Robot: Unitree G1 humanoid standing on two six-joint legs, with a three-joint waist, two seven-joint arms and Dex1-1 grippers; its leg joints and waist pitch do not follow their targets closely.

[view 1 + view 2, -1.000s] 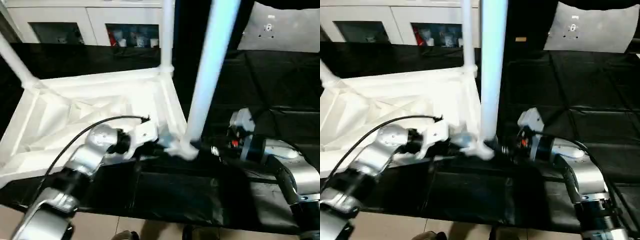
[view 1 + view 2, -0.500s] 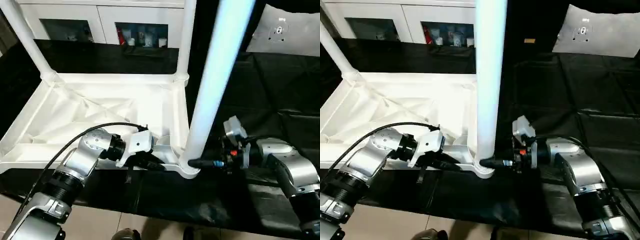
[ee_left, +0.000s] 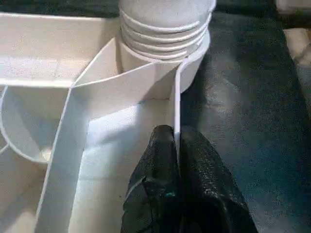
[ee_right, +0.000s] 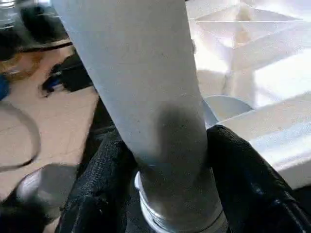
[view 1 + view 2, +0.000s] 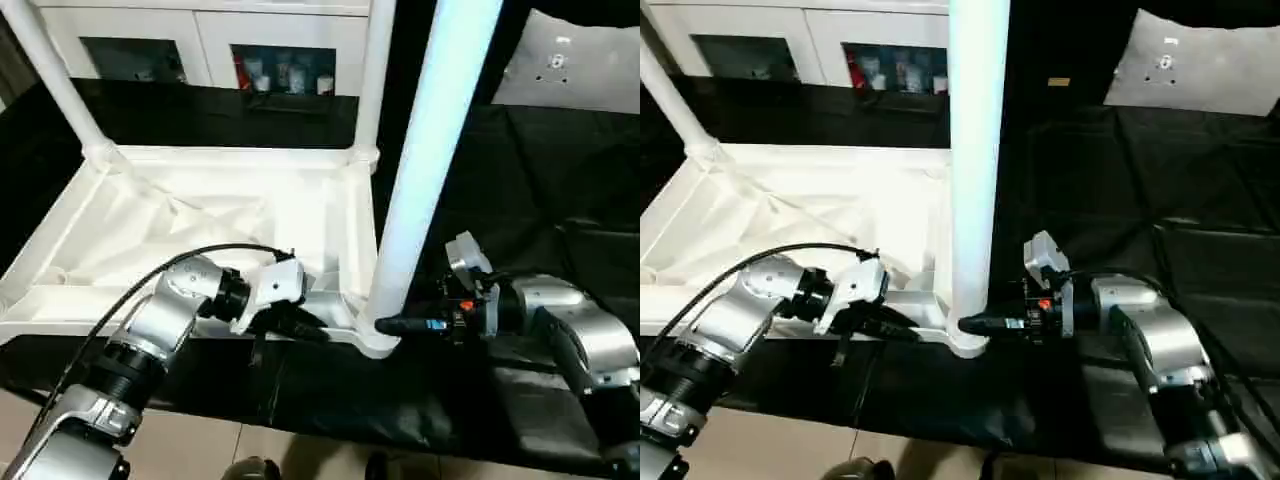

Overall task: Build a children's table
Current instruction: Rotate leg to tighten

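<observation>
table top (image 5: 200, 225) lies upside down on the black-covered desk (image 5: 560, 200), ribbed underside up. landmark = near corner socket (image 5: 378, 340), at the top's corner closest to the robot on its right side. leg (image 5: 425, 170) stands upright in that socket, threads visible at its base (image 3: 165, 29). two more legs rise from the far corners: far left leg (image 5: 50, 80), far right leg (image 5: 378, 75). left gripper (image 3: 177, 160) is closed on the thin rim wall just left of the socket, fingers (image 3: 155, 165) pinching either side. right gripper (image 4: 167, 160) is clamped around the leg just above the socket, coming in from the right, fingers (image 4: 243, 170) pressed against it. white cabinets (image 5: 200, 40) behind the desk.
</observation>
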